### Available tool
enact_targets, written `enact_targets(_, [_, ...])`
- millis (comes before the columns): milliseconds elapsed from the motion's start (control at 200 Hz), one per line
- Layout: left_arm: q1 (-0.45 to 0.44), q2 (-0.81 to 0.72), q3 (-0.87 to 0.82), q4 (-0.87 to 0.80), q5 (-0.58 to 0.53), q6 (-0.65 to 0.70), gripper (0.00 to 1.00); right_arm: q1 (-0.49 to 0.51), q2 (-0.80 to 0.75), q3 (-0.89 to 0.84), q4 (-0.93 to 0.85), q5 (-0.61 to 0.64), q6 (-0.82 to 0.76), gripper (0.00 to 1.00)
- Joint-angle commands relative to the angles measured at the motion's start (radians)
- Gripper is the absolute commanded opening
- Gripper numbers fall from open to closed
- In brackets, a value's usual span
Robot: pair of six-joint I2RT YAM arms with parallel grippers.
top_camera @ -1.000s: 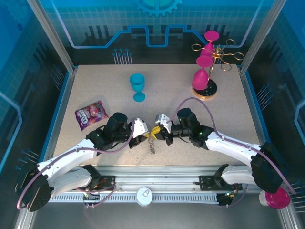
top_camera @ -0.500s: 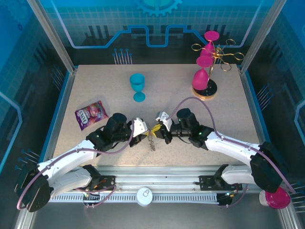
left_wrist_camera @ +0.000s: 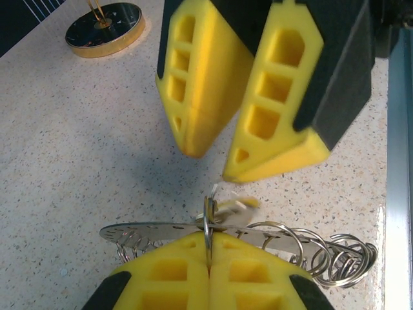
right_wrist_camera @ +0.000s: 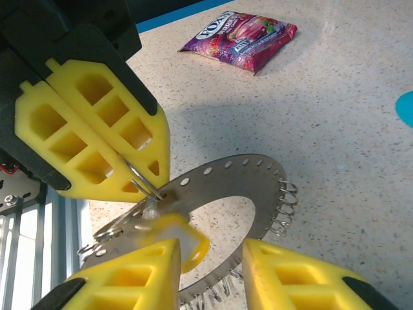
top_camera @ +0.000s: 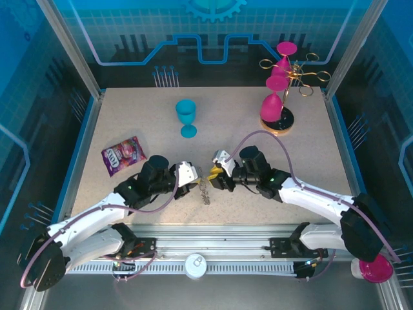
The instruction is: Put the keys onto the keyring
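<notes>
Since a second ago the right pincer (right_wrist_camera: 211, 253) has released its grip. Its fingers now stand apart beside the keys (right_wrist_camera: 173, 234), one blurred yellowish bunch at the inner rim of the single keyring (right_wrist_camera: 248, 177). The left pincer (left_wrist_camera: 208, 244) stays clenched on a keyring loop, well above the tabletop (top_camera: 129, 116). Farther back are one blue goblet (top_camera: 186, 115) and one candy bag (top_camera: 122, 155).

Keyring (top_camera: 204, 192) at front centre of table (top_camera: 303, 155), between left gripper (top_camera: 193, 183) and right gripper (top_camera: 216, 175) (fingertips facing each other). Goblet (top_camera: 186, 118) stands behind it; snack packet (top_camera: 122, 155) to its left; rack (top_camera: 284, 90) in far right corner.
</notes>
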Motion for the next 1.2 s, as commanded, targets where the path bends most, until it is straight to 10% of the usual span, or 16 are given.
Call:
enact_targets(0, [-0.002, -0.028, -0.019, 0.05, 0.049, 0.027, 0.0, -0.023, -0.058, -0.005, 0.006, -0.053, -0.108, 0.34])
enact_targets(495, [0.014, -0.031, -0.065, 0.119, 0.186, 0.057, 0.0, -0.049, 0.067, 0.056, 0.087, -0.413, -0.349, 0.32])
enact_targets(1191, [0.015, -0.046, -0.071, 0.14, 0.069, 0.079, 0.0, -0.05, -0.006, 0.044, -0.054, -0.245, -0.025, 0.3])
